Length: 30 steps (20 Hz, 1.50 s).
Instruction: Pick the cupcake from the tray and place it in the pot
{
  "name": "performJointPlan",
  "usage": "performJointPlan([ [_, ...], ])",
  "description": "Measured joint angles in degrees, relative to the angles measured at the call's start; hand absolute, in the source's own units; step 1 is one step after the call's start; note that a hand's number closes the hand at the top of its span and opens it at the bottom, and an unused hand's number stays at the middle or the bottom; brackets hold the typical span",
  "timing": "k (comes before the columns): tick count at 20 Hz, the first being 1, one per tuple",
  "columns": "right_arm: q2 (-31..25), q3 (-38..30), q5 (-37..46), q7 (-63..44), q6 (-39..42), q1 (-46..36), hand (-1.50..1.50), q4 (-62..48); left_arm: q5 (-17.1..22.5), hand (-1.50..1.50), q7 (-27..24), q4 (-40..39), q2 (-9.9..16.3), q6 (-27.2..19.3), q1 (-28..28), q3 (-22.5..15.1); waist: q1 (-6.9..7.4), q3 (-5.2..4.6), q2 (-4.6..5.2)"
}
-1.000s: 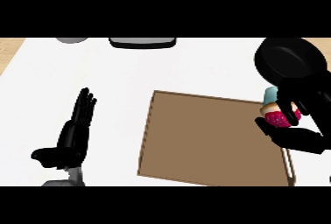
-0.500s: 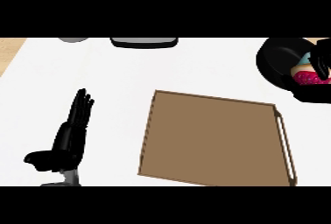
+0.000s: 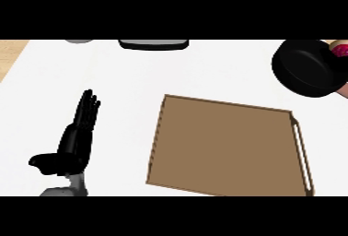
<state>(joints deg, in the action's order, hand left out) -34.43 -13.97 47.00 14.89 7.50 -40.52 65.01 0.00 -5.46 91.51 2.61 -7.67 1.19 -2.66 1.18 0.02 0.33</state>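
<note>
Pink and cream bits of the cupcake (image 3: 338,46) peek out at the right edge, just past the black pot (image 3: 307,67), off the brown tray (image 3: 228,147); the right hand isn't visible, so can't tell its grip. Guessing it's light, soft and squashy, so hold the wrapper base, not the frosting; left hand (image 3: 75,138) rests open, fingers straight.

One second ago the right hand was at the right side of the tray (image 3: 228,147), holding the cupcake (image 3: 338,45) just off the tray's edge. Half a second ago it had gone up to the black pot (image 3: 307,67), with the cupcake over the pot's right side. Now the right hand is out of the picture, and only a bit of the cupcake peeks out behind the pot's top right rim
</note>
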Motion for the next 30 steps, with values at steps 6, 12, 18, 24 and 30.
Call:
performJointPlan([
  [6,-1.93,-0.34,2.26,7.74,-3.95,-6.86,1.5,-19.47,0.03,0.0,-1.4,-1.41,-0.3,0.6,0.36,-0.08,0.77,0.02,0.3],
  [12,-4.0,-0.18,5.51,12.93,-7.49,-11.0,1.5,-35.57,-0.52,0.0,-1.37,-1.42,-0.76,0.61,0.91,-0.9,1.78,0.1,0.77],
  [18,-5.11,0.65,9.06,8.36,-7.82,-13.45,-1.5,-46.14,-0.92,0.0,-1.74,-0.85,-1.12,0.77,0.16,-1.81,2.66,0.14,1.15],
  [24,-5.58,-1.81,6.85,13.5,-3.57,-14.52,-1.5,-52.31,-0.93,0.0,-0.85,-0.6,-1.46,0.51,1.26,-1.92,2.73,0.26,1.31],
  [30,-5.58,-13.38,-5.1,19.28,0.58,-16.61,-1.5,-54.59,-0.56,0.0,-1.18,-0.53,-1.32,0.7,0.67,-1.53,2.31,0.37,1.22],
])
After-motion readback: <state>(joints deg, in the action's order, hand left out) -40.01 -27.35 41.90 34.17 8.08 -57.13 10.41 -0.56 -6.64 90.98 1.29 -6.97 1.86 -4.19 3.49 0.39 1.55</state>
